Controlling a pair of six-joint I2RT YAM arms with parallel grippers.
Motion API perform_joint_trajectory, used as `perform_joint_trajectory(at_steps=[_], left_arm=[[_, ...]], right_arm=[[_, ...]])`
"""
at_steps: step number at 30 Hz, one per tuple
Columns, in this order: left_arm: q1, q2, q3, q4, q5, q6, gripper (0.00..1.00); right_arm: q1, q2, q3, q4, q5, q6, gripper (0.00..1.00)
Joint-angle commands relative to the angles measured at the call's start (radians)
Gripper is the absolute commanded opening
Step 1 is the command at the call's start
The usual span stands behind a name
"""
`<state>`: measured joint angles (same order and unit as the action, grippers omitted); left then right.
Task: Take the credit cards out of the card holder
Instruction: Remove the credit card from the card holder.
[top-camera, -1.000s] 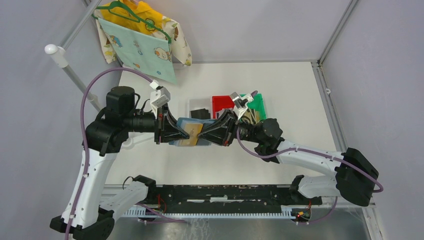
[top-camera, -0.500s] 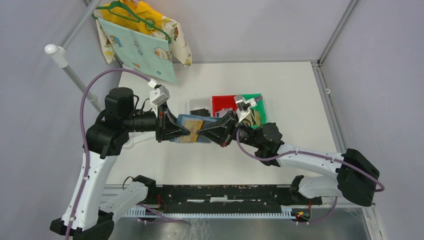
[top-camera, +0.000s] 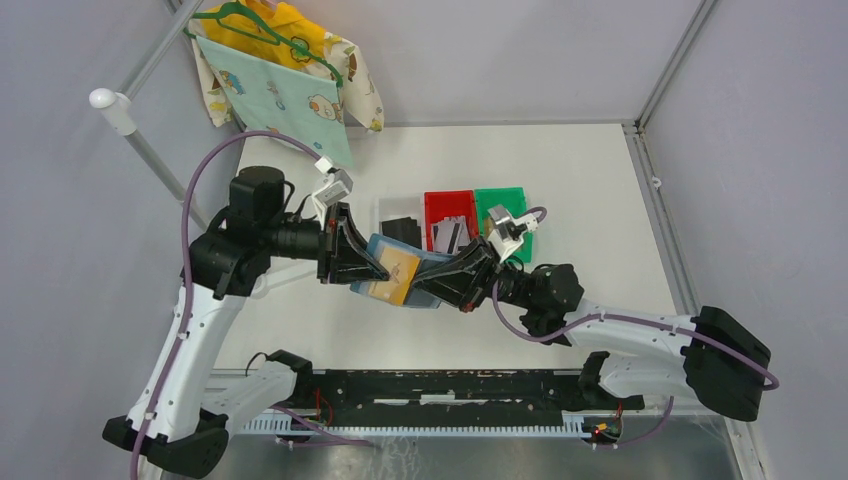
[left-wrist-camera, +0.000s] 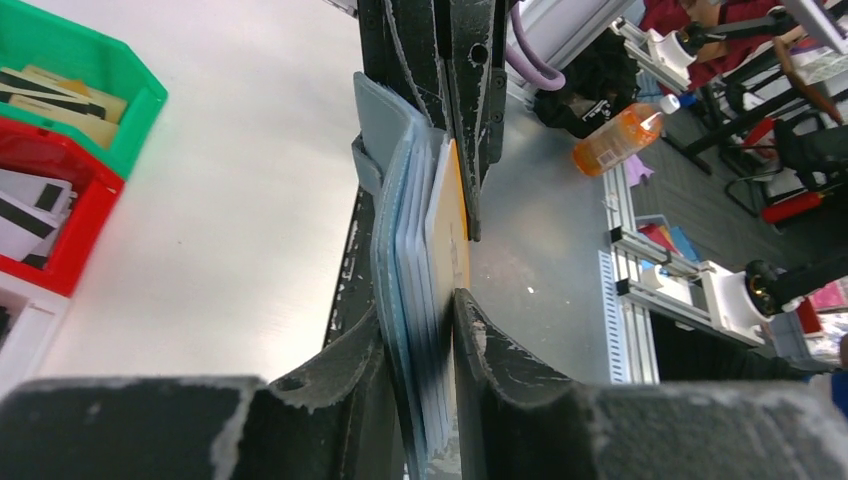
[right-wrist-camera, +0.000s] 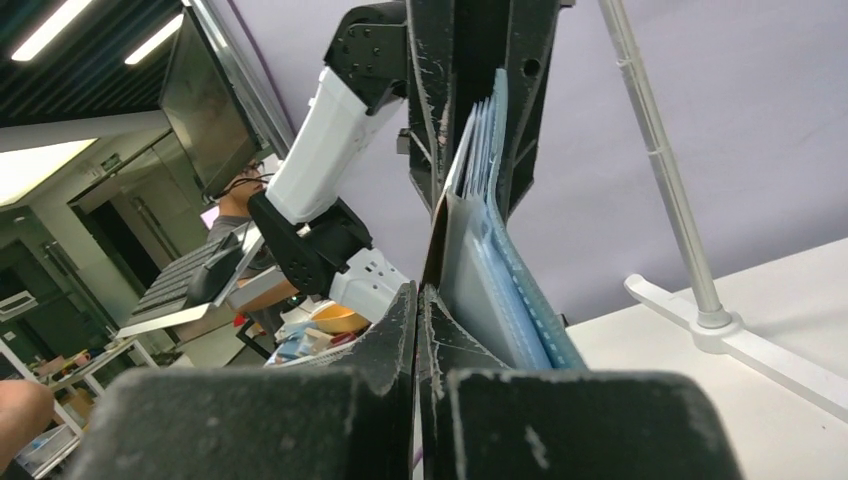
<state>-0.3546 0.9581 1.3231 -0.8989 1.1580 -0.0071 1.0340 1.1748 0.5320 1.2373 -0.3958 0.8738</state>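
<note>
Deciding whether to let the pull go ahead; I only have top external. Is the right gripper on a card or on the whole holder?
Observer: Right wrist shows the right gripper shut on what looks like one thin tan card. The pale blue sleeves sit to one side of the pinch.
Operator: Left grip?
Observer: Left wrist shows the left gripper clamped across the full stack of the card holder.
Operator: Green bin contents? The wrist camera blocks it for me.
Observer: Left wrist shows loose cards, tan and black, lying in the green bin.
</note>
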Motion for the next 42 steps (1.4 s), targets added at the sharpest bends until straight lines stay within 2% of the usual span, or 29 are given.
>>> perform_joint_trajectory(at_steps=[1, 7, 8, 9, 10, 14, 16, 18, 22, 25, 29, 33, 36, 38, 40, 42], left_arm=[[0.006, 0.0, 0.044, 0.036, 0.049, -0.038, 0.3], [0.008, -0.005, 0.041, 0.036, 0.048, -0.037, 0.18], [0.007, -0.005, 0.041, 0.037, 0.047, -0.037, 0.17], [0.008, -0.005, 0.041, 0.037, 0.046, -0.037, 0.17], [0.007, -0.005, 0.041, 0.037, 0.045, -0.036, 0.17], [0.006, -0.008, 0.035, 0.044, 0.04, -0.044, 0.17], [0.007, -0.012, 0.027, 0.057, 0.04, -0.057, 0.16], [0.007, -0.021, 0.014, 0.078, 0.044, -0.077, 0.17], [0.007, -0.037, -0.018, 0.132, 0.067, -0.131, 0.2], [0.007, -0.048, -0.041, 0.148, 0.08, -0.153, 0.22], [0.007, -0.049, -0.05, 0.156, 0.11, -0.175, 0.2], [0.006, -0.058, -0.042, 0.17, 0.107, -0.184, 0.11], [0.007, -0.069, -0.058, 0.198, 0.092, -0.199, 0.09], [0.007, -0.08, -0.078, 0.234, 0.068, -0.215, 0.09], [0.007, -0.086, -0.085, 0.247, 0.045, -0.216, 0.08], [0.007, -0.089, -0.08, 0.246, 0.038, -0.21, 0.07]], right_arm=[[0.0, -0.044, 0.01, 0.136, -0.039, 0.032, 0.0], [0.0, -0.031, 0.037, 0.054, -0.034, 0.021, 0.0], [0.0, -0.026, 0.05, 0.021, -0.035, 0.012, 0.08], [0.001, -0.023, 0.059, -0.014, -0.031, 0.003, 0.2], [0.003, -0.018, 0.067, -0.03, -0.025, 0.0, 0.26], [0.004, -0.009, 0.083, -0.093, 0.012, -0.02, 0.39], [0.007, -0.009, 0.091, -0.115, 0.029, -0.035, 0.41], [0.008, -0.006, 0.095, -0.114, 0.043, -0.038, 0.39], [0.008, 0.001, 0.109, -0.129, 0.089, -0.037, 0.29], [0.008, 0.011, 0.131, -0.154, 0.127, -0.038, 0.26], [0.009, 0.01, 0.151, -0.198, 0.167, -0.054, 0.25], [0.01, 0.003, 0.156, -0.244, 0.192, -0.071, 0.31], [0.016, 0.026, 0.166, -0.228, 0.2, -0.055, 0.42], [0.023, 0.056, 0.195, -0.229, 0.19, -0.05, 0.41], [0.028, 0.071, 0.212, -0.224, 0.18, -0.049, 0.29], [0.029, 0.068, 0.207, -0.222, 0.184, -0.05, 0.09]])
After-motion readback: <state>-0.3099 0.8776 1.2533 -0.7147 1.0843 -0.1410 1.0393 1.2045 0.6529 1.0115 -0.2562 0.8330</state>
